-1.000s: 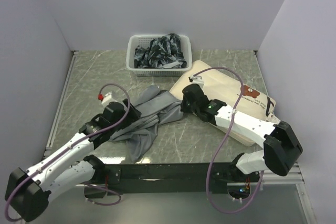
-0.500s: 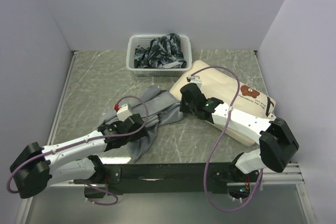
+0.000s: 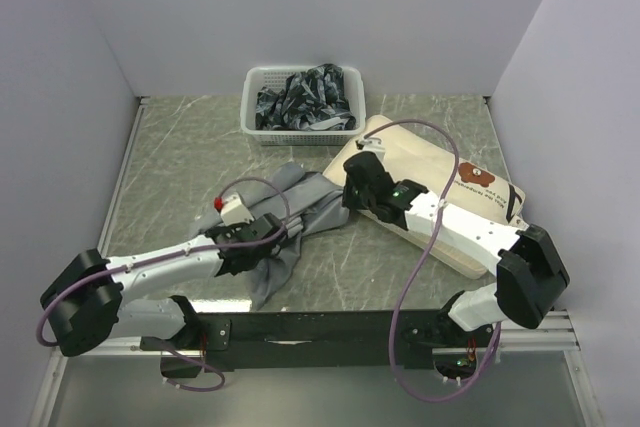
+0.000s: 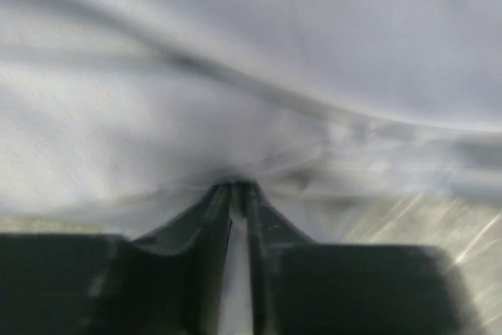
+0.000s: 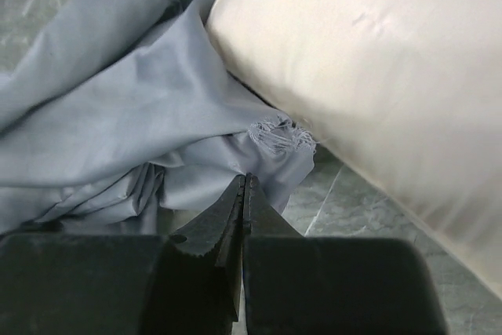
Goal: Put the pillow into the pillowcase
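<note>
The task is at its beginning, as I judge it. The pillow (image 3: 410, 162) lies flat on the worktop (image 3: 190, 147) toward 3 o'clock, fully outside, with the bear print at its far right end. The pillowcase (image 3: 310, 202) is a wrinkled grey heap near the centre, reaching toward 7 o'clock; one edge of it touches the left side of the pillow. No open mouth of the pillowcase shows in any view.

The left gripper (image 4: 239, 187) is closed on a fold of the pillowcase: the cloth puckers right at its tips. The right gripper (image 5: 244, 182) has its fingers pressed together at the frayed edge of the pillowcase, just beside the pillow; whether it pinches cloth, I cannot tell.

What is left, I think, is almost all: to find the opening, spread it, and slide the pillow inside. A basket (image 3: 300, 70) of dark cloth stands at 12 o'clock
</note>
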Tool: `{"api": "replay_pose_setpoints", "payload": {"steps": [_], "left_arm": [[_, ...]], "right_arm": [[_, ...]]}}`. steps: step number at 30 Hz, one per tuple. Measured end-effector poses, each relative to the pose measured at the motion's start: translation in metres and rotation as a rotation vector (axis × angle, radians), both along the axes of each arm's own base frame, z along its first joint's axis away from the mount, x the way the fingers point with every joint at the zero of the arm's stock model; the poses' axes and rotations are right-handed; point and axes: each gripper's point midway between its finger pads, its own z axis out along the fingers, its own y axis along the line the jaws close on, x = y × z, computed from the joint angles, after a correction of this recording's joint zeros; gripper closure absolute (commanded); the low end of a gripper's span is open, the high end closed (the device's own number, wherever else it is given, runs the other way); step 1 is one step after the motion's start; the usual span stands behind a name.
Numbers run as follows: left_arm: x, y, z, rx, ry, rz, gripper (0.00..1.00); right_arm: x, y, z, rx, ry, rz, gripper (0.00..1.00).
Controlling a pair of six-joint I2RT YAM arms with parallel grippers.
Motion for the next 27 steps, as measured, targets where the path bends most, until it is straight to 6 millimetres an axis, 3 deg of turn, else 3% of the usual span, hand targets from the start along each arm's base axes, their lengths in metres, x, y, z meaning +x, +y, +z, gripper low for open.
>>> {"api": "replay_pose_setpoints", "payload": {"steps": [2, 6, 8, 11, 16, 20, 23, 27], "left_arm": [[0.014, 0.007, 0.014, -0.011, -0.030, 0.046, 0.99], [0.063, 0.049, 0.074, -0.066, -0.165, 0.201, 0.99], [0.080, 0.069, 0.114, -0.095, -0.254, 0.258, 0.99], [0.107, 0.110, 0.191, -0.123, -0.416, 0.361, 0.99], [0.128, 0.193, 0.292, -0.109, -0.610, 0.537, 0.99], [0.138, 0.254, 0.339, -0.083, -0.686, 0.632, 0.99], [0.147, 0.293, 0.359, -0.083, -0.706, 0.674, 0.99], [0.148, 0.324, 0.363, -0.080, -0.700, 0.698, 0.99]], "right_arm": [[0.005, -0.003, 0.007, 0.003, -0.004, -0.009, 1.00], [0.030, -0.018, 0.041, 0.031, -0.042, -0.062, 1.00], [0.045, -0.028, 0.071, 0.058, -0.084, -0.096, 1.00], [0.065, -0.039, 0.122, 0.103, -0.160, -0.133, 1.00], [0.083, -0.056, 0.221, 0.199, -0.316, -0.176, 1.00], [0.086, -0.068, 0.286, 0.257, -0.430, -0.197, 1.00], [0.085, -0.073, 0.327, 0.289, -0.498, -0.205, 1.00], [0.076, -0.078, 0.342, 0.298, -0.526, -0.199, 1.00]]}}
